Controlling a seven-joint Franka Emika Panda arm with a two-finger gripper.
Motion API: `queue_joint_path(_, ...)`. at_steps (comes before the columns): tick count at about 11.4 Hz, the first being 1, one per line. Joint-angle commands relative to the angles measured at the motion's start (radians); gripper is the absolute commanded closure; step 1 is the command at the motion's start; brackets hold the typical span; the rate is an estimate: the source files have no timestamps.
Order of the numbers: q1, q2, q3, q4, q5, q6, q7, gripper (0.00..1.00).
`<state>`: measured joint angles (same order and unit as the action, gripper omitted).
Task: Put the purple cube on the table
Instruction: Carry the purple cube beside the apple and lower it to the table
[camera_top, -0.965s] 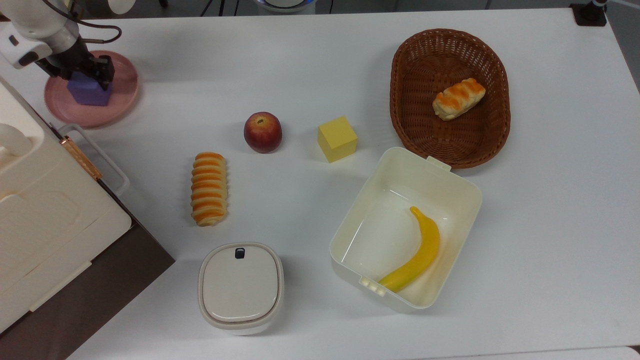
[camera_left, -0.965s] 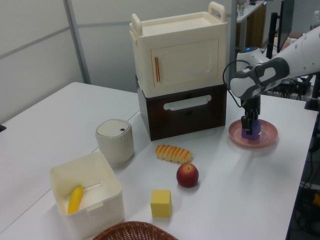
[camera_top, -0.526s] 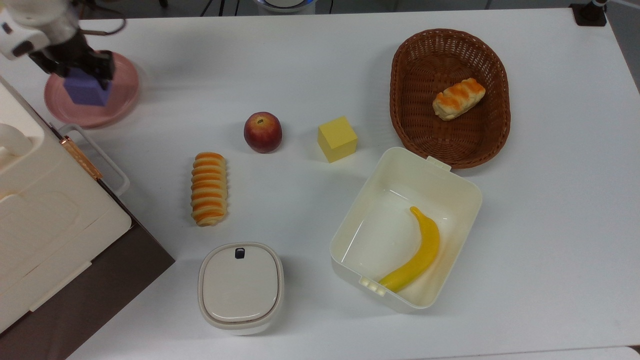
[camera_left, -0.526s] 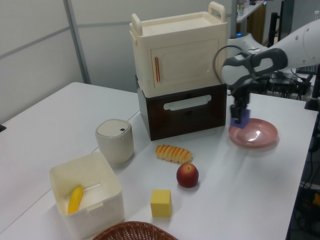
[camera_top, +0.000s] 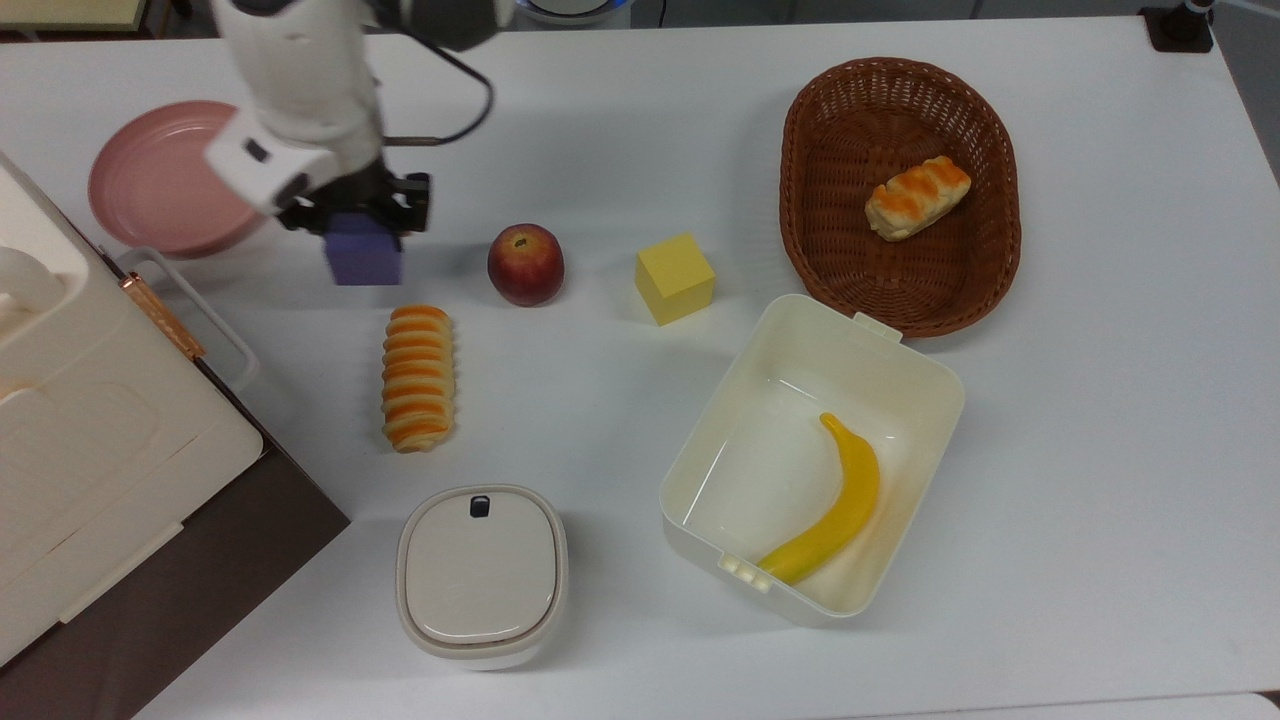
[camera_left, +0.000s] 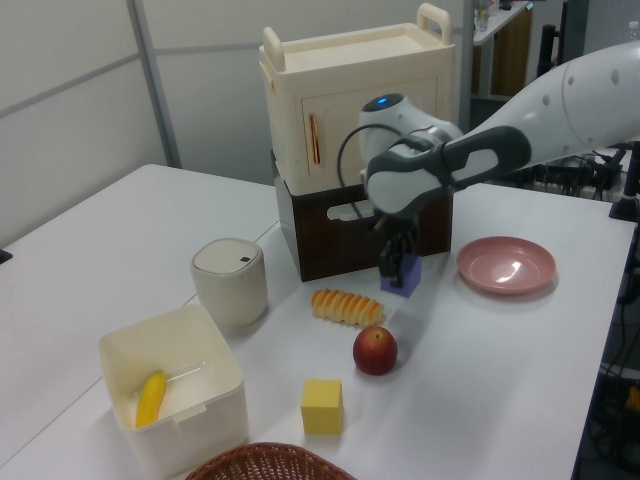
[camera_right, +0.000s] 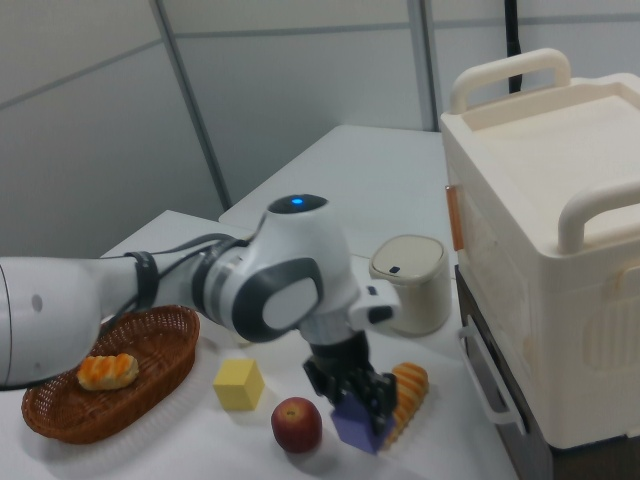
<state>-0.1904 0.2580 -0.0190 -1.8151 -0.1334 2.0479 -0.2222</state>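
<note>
1. Table (camera_top: 1100, 450): white top, carries everything. Bare patch at the upper left of the top view, between plate and apple, where the cube now hangs.
2. Cabinet (camera_left: 360, 150): cream box on a dark drawer base, at 8 o'clock in the top view, just behind the arm in the left view.
3. Arm (camera_left: 560, 100): white, reaches in from 3 o'clock in the left view, wrist bent down over the table.
4. Basket (camera_top: 900, 195): brown wicker at 2 o'clock in the top view, a bread roll in it. Well apart from the action.
5. Bin (camera_top: 810, 455): open cream box at 5 o'clock in the top view, banana inside.
6. Plate (camera_top: 160, 180): pink, round, at 10 o'clock in the top view, nothing on it. Cube is off it.
7. Gripper (camera_top: 362, 222): black fingers clamped on the cube's sides, pointing down.
8. Cube (camera_top: 364, 258): purple, held in the gripper, off the plate towards 3 o'clock in the top view, apple (camera_top: 525, 264) near at its 3 o'clock, long bread (camera_top: 418, 376) at its 5 o'clock. Looks well above the table; the underside does not touch.
9. Step, as I read it: still carrying the cube sideways. Next move calls for carrying it on past the bread and apple and down onto bare table, then the fingers parting and a lift clear.
</note>
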Motion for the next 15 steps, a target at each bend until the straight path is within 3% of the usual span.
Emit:
queue_joint_path(1, 0.121, 0.006, -0.009, 0.003, 0.000, -0.025, 0.090, 0.57)
queue_joint_path(3, 0.155, 0.064, -0.009, 0.074, 0.018, -0.023, 0.133, 0.56)
queue_joint_path(7, 0.186, 0.125, -0.007, 0.164, 0.024, -0.020, 0.237, 0.36)
queue_joint_path(9, 0.207, 0.130, -0.007, 0.163, 0.029, -0.020, 0.253, 0.18)
queue_joint_path(10, 0.209, 0.138, -0.009, 0.163, 0.029, -0.018, 0.253, 0.02)
queue_joint_path(15, 0.227, 0.089, -0.009, 0.186, 0.026, -0.035, 0.254, 0.00)
